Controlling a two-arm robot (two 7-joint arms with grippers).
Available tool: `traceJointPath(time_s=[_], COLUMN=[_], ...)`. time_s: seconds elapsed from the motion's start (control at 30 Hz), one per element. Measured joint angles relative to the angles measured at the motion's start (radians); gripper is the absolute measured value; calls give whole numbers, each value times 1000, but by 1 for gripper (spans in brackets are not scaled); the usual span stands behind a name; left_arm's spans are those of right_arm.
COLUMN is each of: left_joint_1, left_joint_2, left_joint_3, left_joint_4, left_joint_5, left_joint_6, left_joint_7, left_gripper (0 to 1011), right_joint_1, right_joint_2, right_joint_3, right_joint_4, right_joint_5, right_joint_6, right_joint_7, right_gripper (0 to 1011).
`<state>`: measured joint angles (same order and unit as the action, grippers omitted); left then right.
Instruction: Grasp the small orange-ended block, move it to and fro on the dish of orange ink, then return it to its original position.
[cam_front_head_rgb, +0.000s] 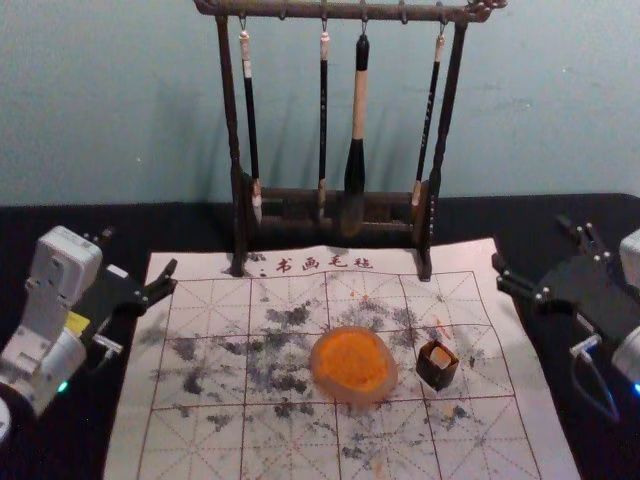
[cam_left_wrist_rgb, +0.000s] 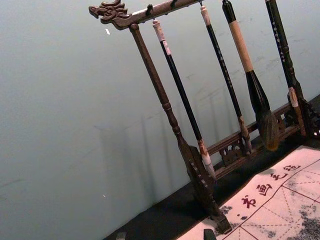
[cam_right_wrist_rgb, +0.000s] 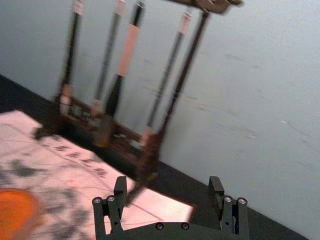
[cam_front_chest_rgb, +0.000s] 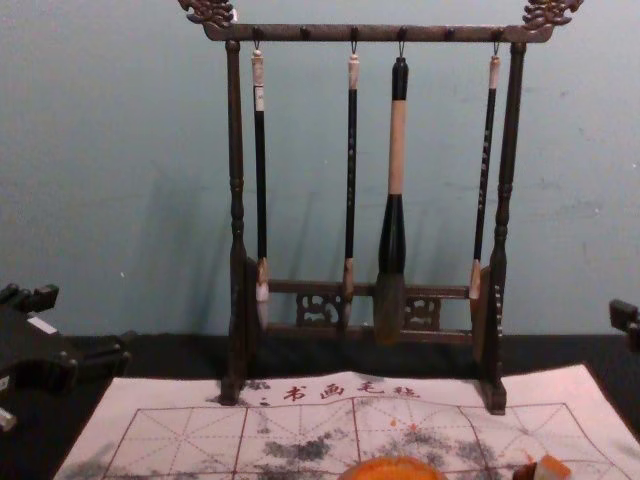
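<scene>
Head view: the orange-ended block (cam_front_head_rgb: 437, 366) sits on the gridded calligraphy mat (cam_front_head_rgb: 205, 450), near the dish of orange ink (cam_front_head_rgb: 352, 362), on its right; the left gripper (cam_front_head_rgb: 140, 252) is over the mat's left edge, fingers spread and holding nothing; the right gripper (cam_front_head_rgb: 531, 242) is by the right edge, likewise open. Left wrist view: fingertips stand apart below the brush rack (cam_left_wrist_rgb: 155, 75). Right wrist view: both fingers are wide apart; the dish lies off beside them. Chest view: the block's orange end shows right of the dish.
</scene>
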<state>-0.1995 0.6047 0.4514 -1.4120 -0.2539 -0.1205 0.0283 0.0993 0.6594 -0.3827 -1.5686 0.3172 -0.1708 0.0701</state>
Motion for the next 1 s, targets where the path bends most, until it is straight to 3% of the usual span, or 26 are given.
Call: traceJointPath(time_s=[0.2, 0.43, 0.63, 1.0], left_joint_1=[0, 0, 0, 0], left_joint_2=[0, 0, 0, 0], left_joint_3=[0, 0, 0, 0], left_joint_4=[0, 0, 0, 0], left_joint_5=[0, 0, 0, 0], left_joint_6=[0, 0, 0, 0], left_joint_7=[0, 0, 0, 0], left_gripper=[1001, 1001, 1001, 1001], right_joint_1=[-72, -113, -110, -86], right_joint_2=[46, 79, 78, 47], right_joint_3=[13, 1, -19, -48], right_joint_4=[-87, -125, -115, -62], right_joint_5=[57, 93, 93, 45], right_joint_6=[-22, -30, -1, 58], right_joint_7=[105, 225, 284, 320], right_gripper=[1002, 1002, 1002, 1002])
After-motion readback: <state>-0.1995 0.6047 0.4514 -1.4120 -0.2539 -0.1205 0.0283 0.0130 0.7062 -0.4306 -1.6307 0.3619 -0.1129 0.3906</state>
